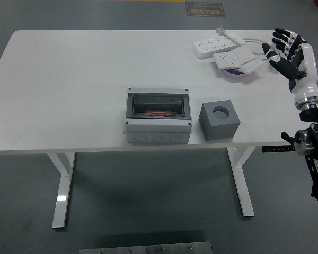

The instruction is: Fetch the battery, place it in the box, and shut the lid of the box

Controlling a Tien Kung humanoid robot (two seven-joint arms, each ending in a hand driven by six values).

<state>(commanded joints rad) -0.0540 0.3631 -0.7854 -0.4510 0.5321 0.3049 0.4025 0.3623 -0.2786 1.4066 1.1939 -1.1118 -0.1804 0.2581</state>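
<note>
We see our right hand (289,53) spread wide and holding nothing by the white counter's (69,79) far right corner, while the grey box with the clear lid (158,115) sits shut, so we cannot spot the battery.

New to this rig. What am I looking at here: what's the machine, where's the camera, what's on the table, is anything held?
One picture, from a camera high on the robot's own side, looking forward and down; the white table has its near edge at the bottom. The machine is a humanoid with black-and-white arms and five-fingered hands. Only the right hand shows, raised by the table's far right corner, fingers spread, holding nothing. The left arm is out of view.

On the table: a grey box with a clear lid lying closed, something orange inside. Right of it, a grey block with a round hole on top. At the far right, white power strips lie partly over a small purple dish. No battery is plainly visible.
</note>
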